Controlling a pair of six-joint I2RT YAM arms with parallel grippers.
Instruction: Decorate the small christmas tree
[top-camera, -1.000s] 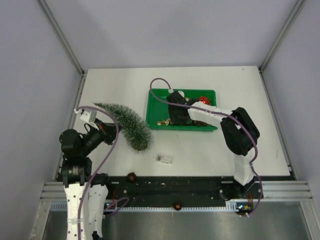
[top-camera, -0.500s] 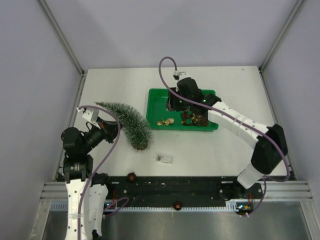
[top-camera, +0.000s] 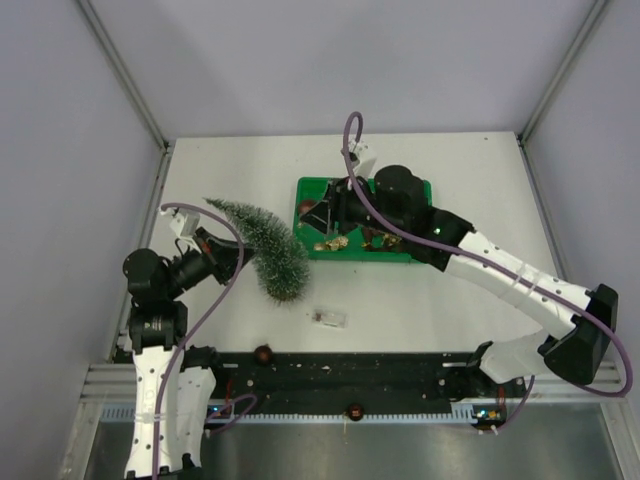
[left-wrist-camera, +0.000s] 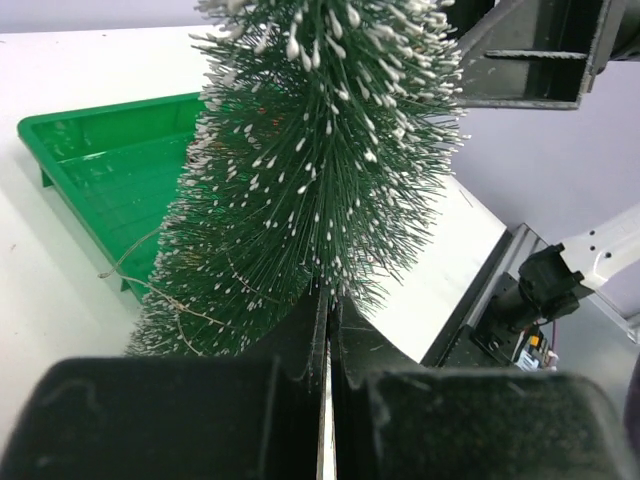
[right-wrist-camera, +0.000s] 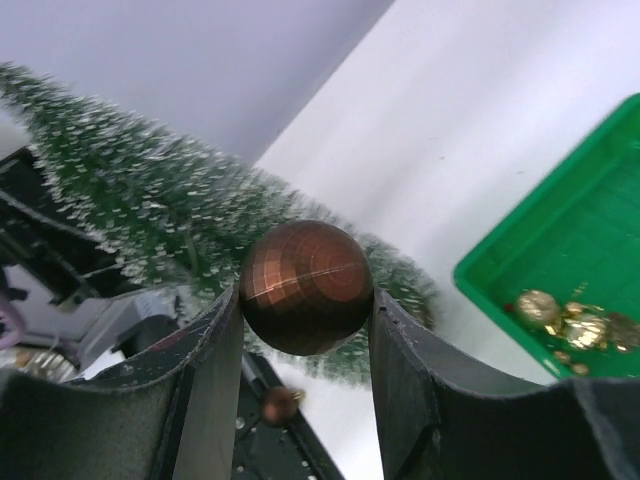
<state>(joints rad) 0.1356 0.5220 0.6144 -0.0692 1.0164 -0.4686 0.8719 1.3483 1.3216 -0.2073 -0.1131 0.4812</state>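
Observation:
The small christmas tree, dark green with frosted tips, hangs tilted over the table's left side. My left gripper is shut on it, and in the left wrist view the jaws meet deep in its bristles. My right gripper reaches left over the green tray, pointing at the tree. It is shut on a copper-brown faceted ball, with the tree just behind the ball. I can make out the ball in the top view.
Gold ornaments lie in the tray. A small clear packet lies on the table below the tree. One brown ball sits on the black front rail and another lower down.
My right arm has come up out of the tray and swung left toward the tree with the ball. My left arm has shifted the tree slightly right and up.

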